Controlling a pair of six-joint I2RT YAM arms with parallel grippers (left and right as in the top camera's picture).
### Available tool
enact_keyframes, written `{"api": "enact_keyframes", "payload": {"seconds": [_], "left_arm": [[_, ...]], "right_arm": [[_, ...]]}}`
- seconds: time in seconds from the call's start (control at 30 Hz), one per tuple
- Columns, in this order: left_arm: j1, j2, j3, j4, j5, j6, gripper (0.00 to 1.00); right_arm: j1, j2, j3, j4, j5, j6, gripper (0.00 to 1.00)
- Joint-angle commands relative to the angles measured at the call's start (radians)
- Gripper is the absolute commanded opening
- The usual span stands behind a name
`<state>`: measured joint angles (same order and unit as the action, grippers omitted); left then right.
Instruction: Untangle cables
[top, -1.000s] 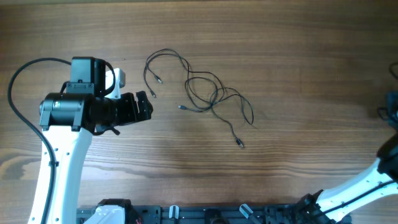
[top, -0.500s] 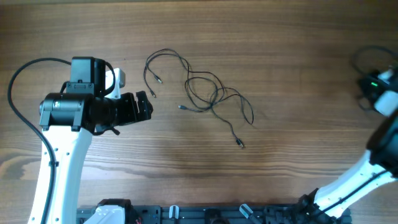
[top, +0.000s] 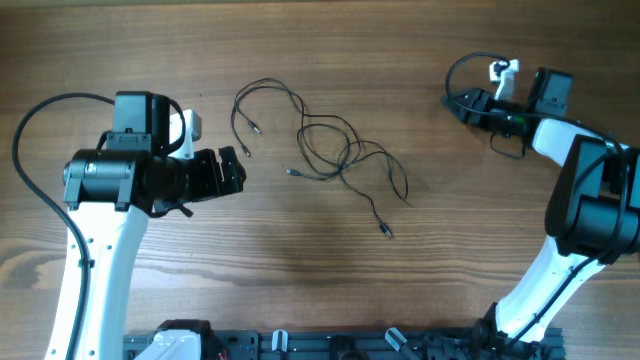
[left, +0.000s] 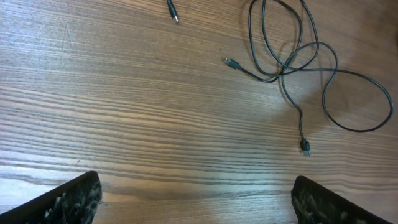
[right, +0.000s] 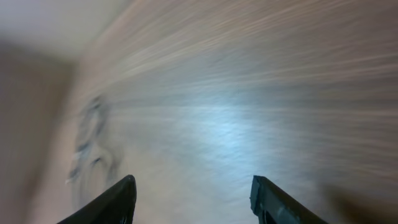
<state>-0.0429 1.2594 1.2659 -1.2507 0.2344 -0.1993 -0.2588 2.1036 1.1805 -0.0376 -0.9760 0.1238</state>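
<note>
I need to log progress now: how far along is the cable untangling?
Done: nothing visible; the cables lie crossed in overlapping loops on the table. In hand: nothing; the left pincer is open, short of the tangle, and the right pincer is open, off toward the table's right side, its view blurred. Remaining: grasp the wires and pull every one apart.

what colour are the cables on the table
The cables are dark, near black; clearest in the left wrist view.
</note>
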Motion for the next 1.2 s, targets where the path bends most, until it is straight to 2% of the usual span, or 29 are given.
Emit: {"api": "enact_keyframes", "payload": {"seconds": [0.0,0.07,0.1,0.17,0.23,0.37,0.57,0.7,0.83,0.97,1.07,1.17], "left_arm": [[0.006,-0.006,-0.006,0.001,0.012,0.014,1.00],[0.006,-0.006,-0.006,0.001,0.012,0.014,1.00],[0.006,-0.006,-0.006,0.001,0.012,0.020,1.00],[0.006,-0.006,-0.006,0.001,0.012,0.036,1.00],[0.006,-0.006,-0.006,0.000,0.012,0.036,1.00],[0.006,-0.006,-0.006,0.001,0.012,0.036,1.00],[0.006,-0.006,-0.006,0.002,0.012,0.038,1.00],[0.006,-0.006,-0.006,0.005,0.012,0.039,1.00],[0.006,-0.006,-0.006,0.005,0.012,0.043,1.00],[0.006,-0.006,-0.006,0.005,0.012,0.062,1.00],[0.006,-0.006,-0.006,0.005,0.012,0.062,1.00],[0.006,-0.006,-0.006,0.004,0.012,0.062,1.00]], "right_arm": [[-0.003,-0.002,-0.006,-0.193,-0.290,-0.232,0.65],[-0.002,-0.002,-0.006,-0.362,-0.290,-0.411,0.77],[-0.002,-0.002,-0.006,-0.412,-0.290,-0.444,0.81],[-0.004,-0.002,-0.006,-0.462,-0.290,-0.434,0.99],[-0.003,-0.002,-0.008,-0.509,-0.310,-0.434,0.99],[0.001,-0.002,-0.010,-0.626,-0.239,-0.435,0.83],[0.069,-0.002,-0.011,-0.747,-0.042,-0.449,0.83],[0.200,-0.002,-0.011,-0.863,-0.042,-0.666,0.84],[0.291,-0.002,-0.011,-0.922,-0.046,-0.719,0.84],[0.356,-0.002,-0.011,-1.053,0.011,-0.774,0.85],[0.381,-0.002,-0.011,-1.117,0.038,-0.717,0.69],[0.387,-0.002,-0.011,-1.120,0.037,-0.646,0.64]]}}
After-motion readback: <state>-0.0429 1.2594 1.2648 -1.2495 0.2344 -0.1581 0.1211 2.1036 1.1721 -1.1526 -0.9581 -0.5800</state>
